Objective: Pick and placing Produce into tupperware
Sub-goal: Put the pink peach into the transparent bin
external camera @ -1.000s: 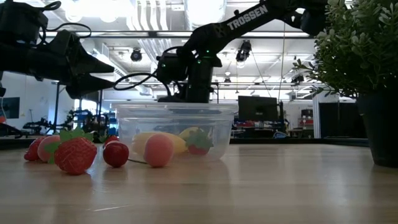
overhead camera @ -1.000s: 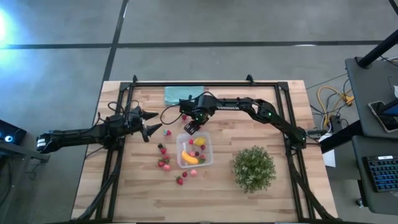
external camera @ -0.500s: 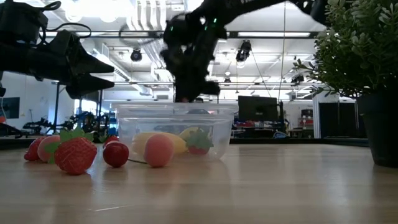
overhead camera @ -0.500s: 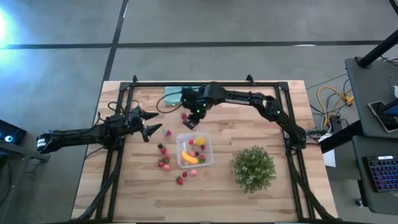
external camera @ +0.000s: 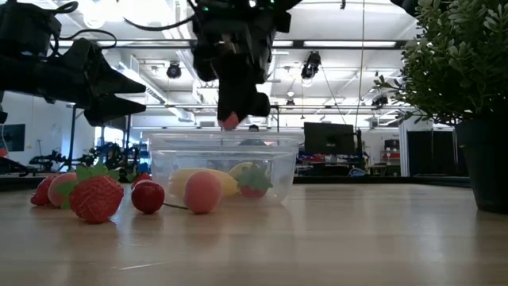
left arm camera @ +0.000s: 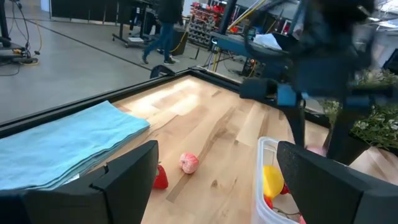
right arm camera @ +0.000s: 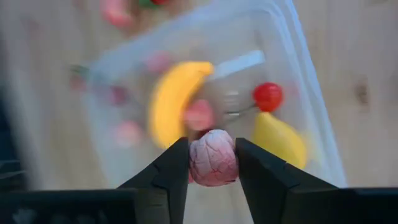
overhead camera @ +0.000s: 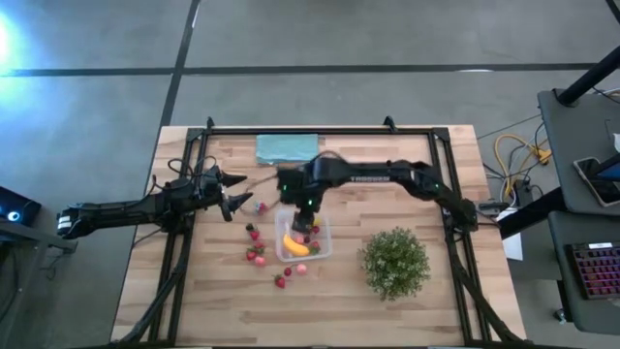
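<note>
The tupperware [overhead camera: 325, 250], a clear square container, stands mid-table and holds a yellow banana [right arm camera: 171, 93], a lemon [right arm camera: 280, 140] and small red fruits. My right gripper [overhead camera: 302, 223] hangs over it, shut on a pink fruit [right arm camera: 212, 158]; the low view shows that fruit [external camera: 229, 121] just above the rim. More produce, strawberries [overhead camera: 254, 252], lies on the wood left of the tupperware [external camera: 278, 155]. My left gripper [overhead camera: 232, 194] waits open at the table's left, holding nothing; its wrist view shows a pink fruit [left arm camera: 189, 163] ahead of it on the table. My right gripper pinches the pink fruit between its two fingers [right arm camera: 171, 168], one on each side of it [right arm camera: 198, 163]. The fingers come from above, slanting down. The fruit is lifted clear and hangs over the open tupperware.
A folded teal cloth [overhead camera: 287, 147] lies at the far edge. A bushy green plant [overhead camera: 395, 262] in a dark pot stands right of the container. Bare wood lies along the near edge [overhead camera: 320, 315].
My right gripper has risen from the table just beyond the tupperware's far side and swung toward the near edge, rolling its wrist. It now hangs over the container with the pink fruit lifted clear.
</note>
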`<action>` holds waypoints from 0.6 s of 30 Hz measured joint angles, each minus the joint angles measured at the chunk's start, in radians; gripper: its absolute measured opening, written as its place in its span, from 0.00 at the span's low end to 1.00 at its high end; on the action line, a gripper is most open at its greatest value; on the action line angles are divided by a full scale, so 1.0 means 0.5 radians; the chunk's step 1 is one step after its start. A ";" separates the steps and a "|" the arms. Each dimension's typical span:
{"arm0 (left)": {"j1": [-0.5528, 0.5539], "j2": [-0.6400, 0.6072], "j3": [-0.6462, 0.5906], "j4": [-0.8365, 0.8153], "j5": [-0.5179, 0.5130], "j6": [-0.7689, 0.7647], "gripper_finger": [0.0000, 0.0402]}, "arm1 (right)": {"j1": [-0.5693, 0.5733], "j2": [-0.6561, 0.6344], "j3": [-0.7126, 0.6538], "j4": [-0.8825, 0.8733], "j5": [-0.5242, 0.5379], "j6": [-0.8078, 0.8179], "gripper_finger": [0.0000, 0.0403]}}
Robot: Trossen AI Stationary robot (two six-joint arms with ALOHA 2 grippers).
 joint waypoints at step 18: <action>0.001 0.002 0.000 0.000 -0.001 0.000 0.78 | -0.003 -0.016 -0.001 0.003 0.646 -0.045 0.73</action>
